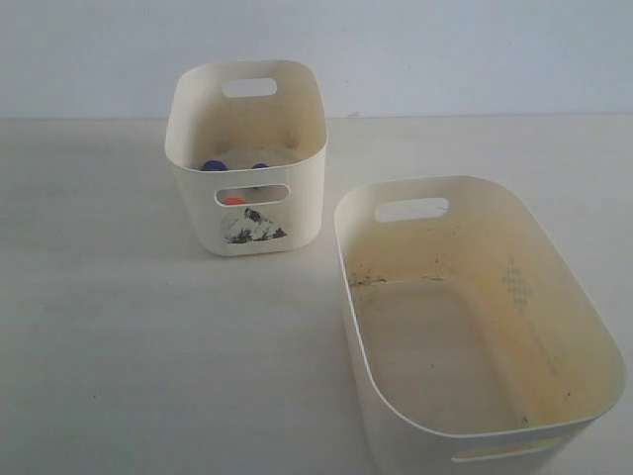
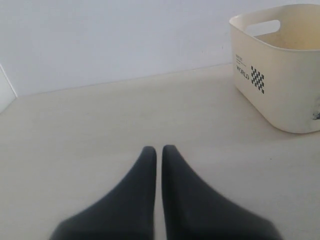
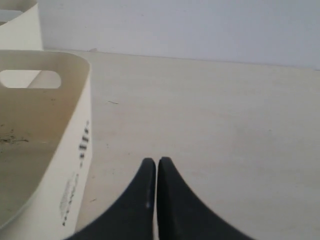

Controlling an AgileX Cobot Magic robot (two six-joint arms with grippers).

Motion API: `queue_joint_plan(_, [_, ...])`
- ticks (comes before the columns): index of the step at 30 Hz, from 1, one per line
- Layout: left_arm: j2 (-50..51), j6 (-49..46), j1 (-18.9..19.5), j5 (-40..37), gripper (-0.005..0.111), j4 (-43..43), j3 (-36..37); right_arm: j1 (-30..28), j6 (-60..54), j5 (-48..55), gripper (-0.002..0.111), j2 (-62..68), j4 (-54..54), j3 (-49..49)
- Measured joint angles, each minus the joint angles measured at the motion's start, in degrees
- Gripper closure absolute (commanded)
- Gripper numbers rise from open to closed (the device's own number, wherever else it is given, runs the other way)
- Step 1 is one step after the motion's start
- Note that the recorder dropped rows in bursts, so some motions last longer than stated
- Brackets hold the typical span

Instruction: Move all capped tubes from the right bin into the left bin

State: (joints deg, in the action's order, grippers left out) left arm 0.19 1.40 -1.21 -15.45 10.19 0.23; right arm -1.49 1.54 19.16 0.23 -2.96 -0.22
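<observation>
Since the wide bin (image 1: 584, 327) lower right is bare, we judge all tubes (image 1: 214, 165) lie in the tall bin (image 1: 195, 119). Our left gripper (image 2: 159, 149) and right gripper (image 3: 156, 161) rest closed, empty.

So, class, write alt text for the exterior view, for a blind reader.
Two cream bins on a pale table. The tall narrow bin, back left, holds tubes with blue and orange-red caps; the wide low bin, front right, holds only dark specks.

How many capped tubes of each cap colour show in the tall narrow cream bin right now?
Blue-capped clear plastic tubes: 2
Orange-red-capped clear plastic tube, seen through the handle slot: 1
Total visible in the tall narrow cream plastic bin: 3
</observation>
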Motion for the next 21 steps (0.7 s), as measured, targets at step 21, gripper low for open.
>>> queue_joint_plan(21, [0.0,0.0,0.0,0.0,0.102,0.0,0.0,-1.8,0.0,0.1,0.107,0.0,0.2,0.3])
